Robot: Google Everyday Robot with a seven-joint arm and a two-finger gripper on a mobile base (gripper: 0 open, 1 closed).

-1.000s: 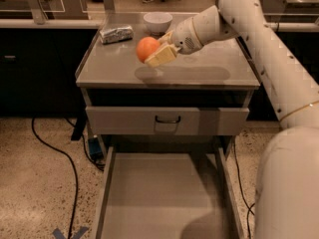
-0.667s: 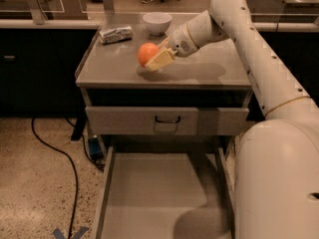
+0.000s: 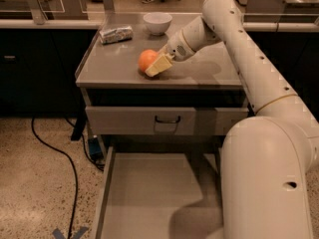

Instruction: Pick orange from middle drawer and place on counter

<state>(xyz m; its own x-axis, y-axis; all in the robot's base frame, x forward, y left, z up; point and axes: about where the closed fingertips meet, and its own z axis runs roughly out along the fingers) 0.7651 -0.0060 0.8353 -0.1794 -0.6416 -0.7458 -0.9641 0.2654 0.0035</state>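
silver packet [image 3: 115, 34] sits back-left of my pincer [image 3: 152, 67]. pincer is clamped on the orange [image 3: 146, 59], low over the tabletop [image 3: 199, 76] near the front edge; can't tell if it's touching. white bowl [image 3: 157, 23] is behind my pincer. middle drawer [image 3: 149, 193] is open below, well apart.

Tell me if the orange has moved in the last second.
Yes. The orange, with the gripper at its side, has come down toward the counter's front edge, farther from the white bowl.
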